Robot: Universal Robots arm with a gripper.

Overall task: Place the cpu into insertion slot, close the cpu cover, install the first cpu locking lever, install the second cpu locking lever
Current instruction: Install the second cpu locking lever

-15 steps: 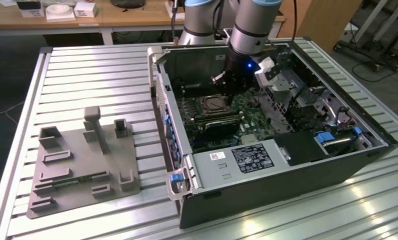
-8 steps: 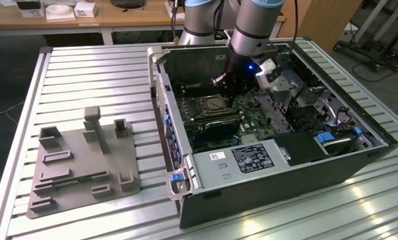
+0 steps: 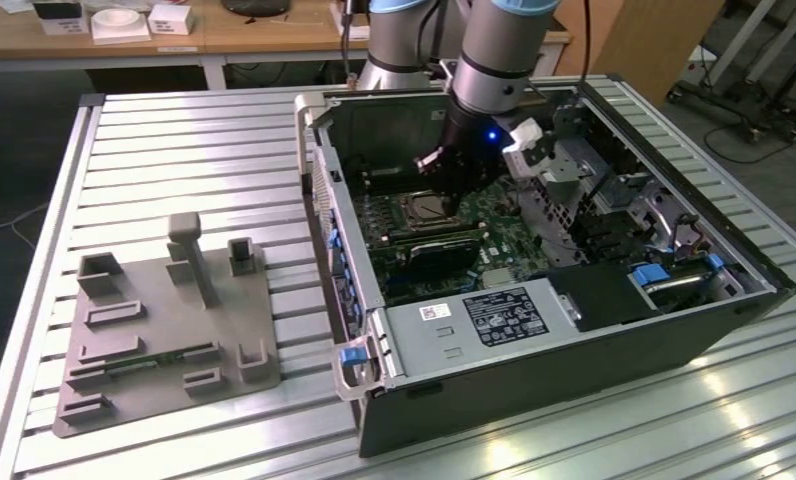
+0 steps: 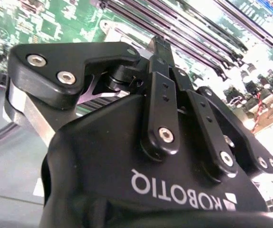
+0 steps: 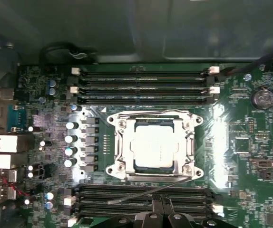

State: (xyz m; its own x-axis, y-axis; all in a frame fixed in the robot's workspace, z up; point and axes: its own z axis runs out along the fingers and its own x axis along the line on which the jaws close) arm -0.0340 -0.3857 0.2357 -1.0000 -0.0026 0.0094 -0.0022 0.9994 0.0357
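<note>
In the first wrist view the cpu point(image 5: 153, 145), a silvery square chip, lies in the insertion slot point(image 5: 113, 170) on the green board. The cpu cover point(image 5: 190, 142) lies flat around it as a thin metal frame. One thin locking lever point(image 5: 148, 191) slants loose across the memory slots beside the socket. Another lever point(image 5: 151, 113) runs along the opposite edge of the frame. My gripper point(image 5: 161, 206) hovers just past the slanted lever with its fingers together and nothing seen between them. In the exterior view the gripper point(image 3: 441, 165) reaches into the open computer case at the socket's right side.
Long memory slots point(image 5: 141, 76) flank the socket on two sides. The case walls point(image 3: 321, 170), a grey drive cage point(image 3: 485, 320) and cables point(image 3: 665, 235) crowd the board. A grey fixture plate point(image 3: 158, 330) sits on the slatted table at the exterior view's left.
</note>
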